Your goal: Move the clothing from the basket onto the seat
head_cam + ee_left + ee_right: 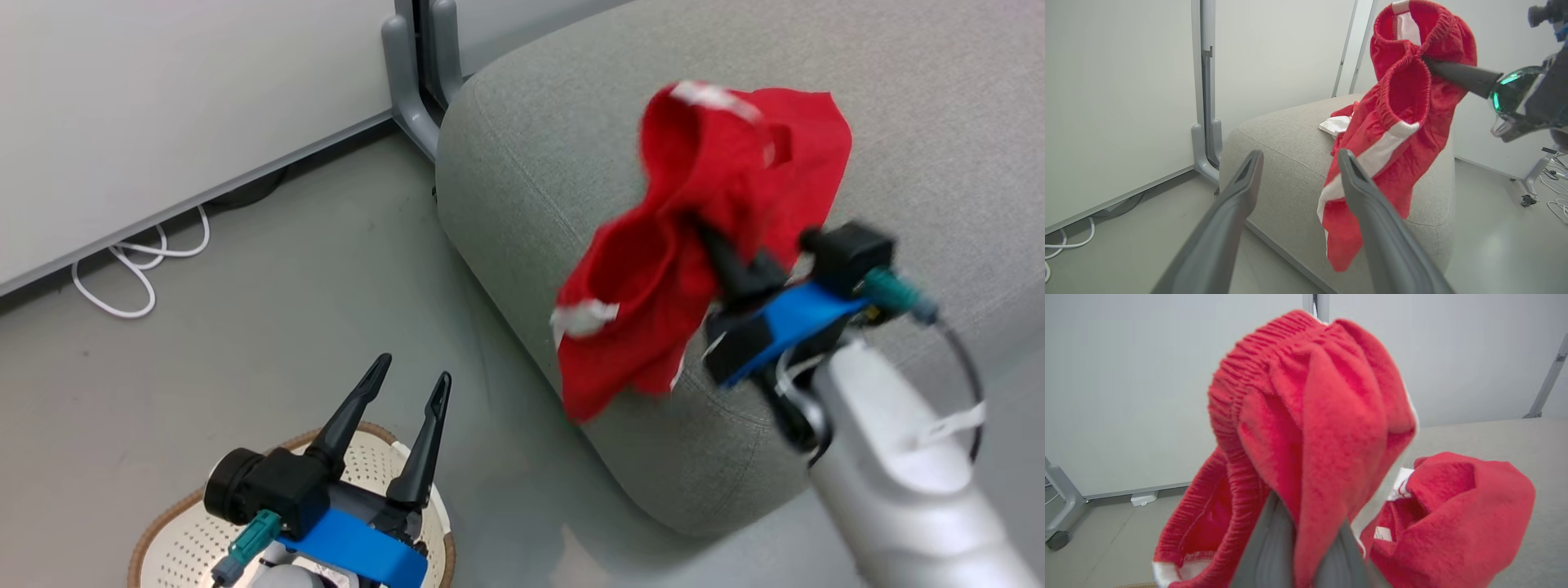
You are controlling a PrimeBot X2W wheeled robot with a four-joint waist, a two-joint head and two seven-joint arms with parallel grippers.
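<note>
right end effector [709, 237]: clenched on the red shorts [653, 278], with the fingers pinching the elastic waistband. the shorts hang in the air at the near rounded corner of the grey seat [539, 163]. whether the lower hem touches the cushion cannot be told. the red shirt [1453, 514] lies crumpled on the seat top, beyond the shorts. left end effector [414, 369]: released, fingers spread, grasping nothing. it is positioned above the basket [175, 539], which stands on the floor [286, 343] near the seat corner.
</note>
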